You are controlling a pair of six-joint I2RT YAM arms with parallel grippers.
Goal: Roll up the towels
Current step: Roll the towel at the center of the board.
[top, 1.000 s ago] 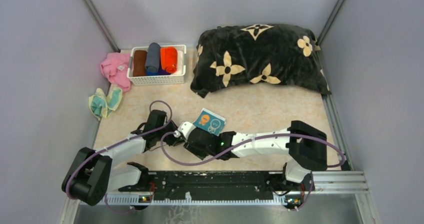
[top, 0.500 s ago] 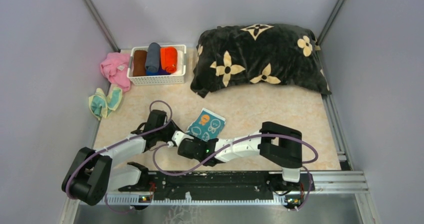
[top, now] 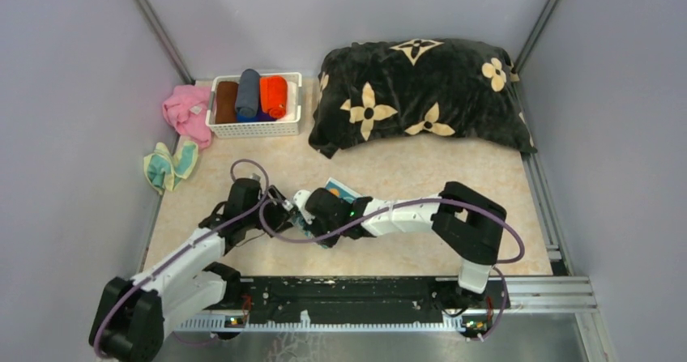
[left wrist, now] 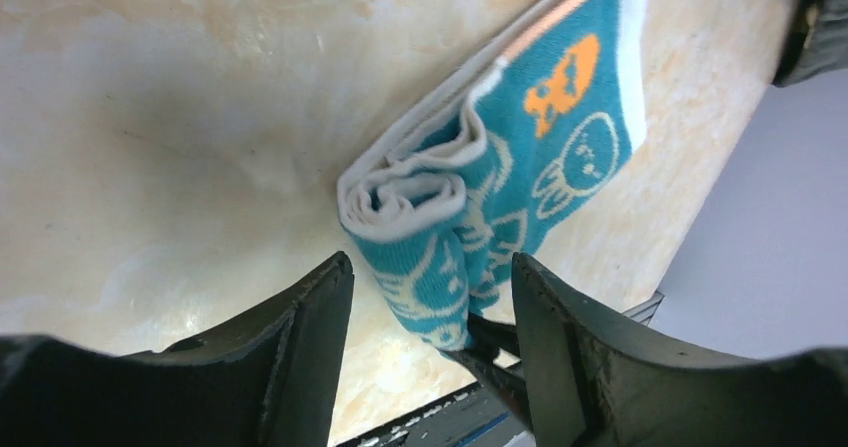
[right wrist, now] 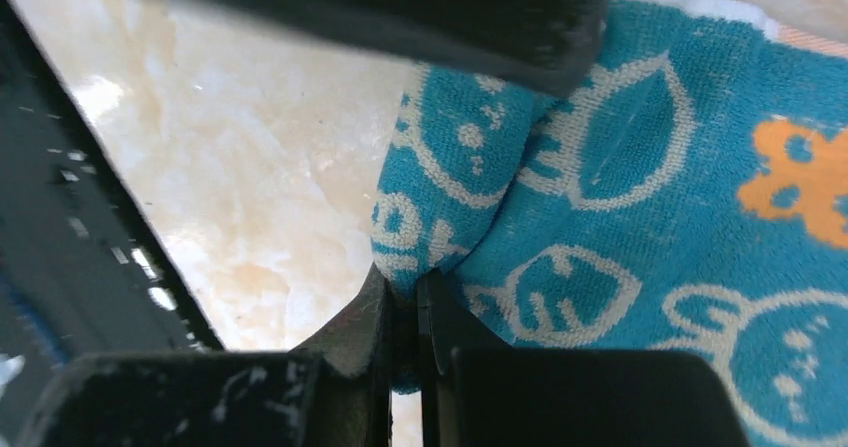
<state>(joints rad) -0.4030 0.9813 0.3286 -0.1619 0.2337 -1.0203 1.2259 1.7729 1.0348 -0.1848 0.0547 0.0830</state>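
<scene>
Top: left gripper [top: 282, 204] and right gripper [top: 304, 216] meet at the teal towel [top: 342, 190], mid-table.
Left wrist: fingers [left wrist: 310, 337] spread, straddling the towel's half-rolled end (not touching it).
Right wrist: fingers [right wrist: 365, 317] pinched tight on the towel's folded edge.

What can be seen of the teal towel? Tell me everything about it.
The teal towel is soft terry cloth with pale outline drawings, orange figures and a pale border. It lies on the marbled table, partly rolled: one end is wound into a loose coil showing a pale underside, the rest lies flat. The right gripper is shut on the coil's edge. The left gripper stands open, a finger either side of the coil.
</scene>
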